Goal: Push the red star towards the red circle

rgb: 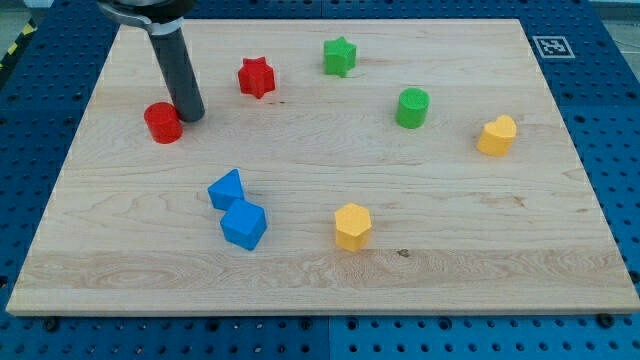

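Note:
The red star [257,77] lies near the view's top, left of centre, on the wooden board [320,270]. The red circle [162,122] lies to its lower left, near the board's left edge. My dark rod comes down from the top left, and my tip [192,117] rests on the board just right of the red circle, almost touching it. The tip is to the lower left of the red star, about a block's width and a half away, between the two red blocks.
A green star [340,56] and a green cylinder [412,108] lie at the upper right. A yellow block [497,135] sits at the right. A blue triangle [227,188], a blue cube [244,224] and a yellow hexagon [352,226] lie lower down.

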Robot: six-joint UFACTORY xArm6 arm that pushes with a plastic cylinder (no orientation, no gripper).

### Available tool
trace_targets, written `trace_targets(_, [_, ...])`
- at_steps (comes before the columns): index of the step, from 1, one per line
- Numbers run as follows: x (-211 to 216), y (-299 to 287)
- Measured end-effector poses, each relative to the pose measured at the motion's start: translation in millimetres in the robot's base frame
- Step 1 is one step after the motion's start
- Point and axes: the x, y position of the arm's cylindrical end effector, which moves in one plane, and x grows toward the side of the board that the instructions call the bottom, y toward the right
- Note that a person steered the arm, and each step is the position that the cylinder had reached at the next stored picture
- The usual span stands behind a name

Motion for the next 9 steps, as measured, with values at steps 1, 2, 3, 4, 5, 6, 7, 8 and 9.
trace_targets(1, [5,-15])
trace_targets(2, [1,-15])
trace_targets(3, [-22,-15])
trace_targets(4, [-31,-15])
trace_targets(5, [-44,-15])
trace_targets(6, [-72,3])
trace_targets(7, [-100,23])
trace_targets(8, [-102,60])
trace_targets(9, [-100,91])
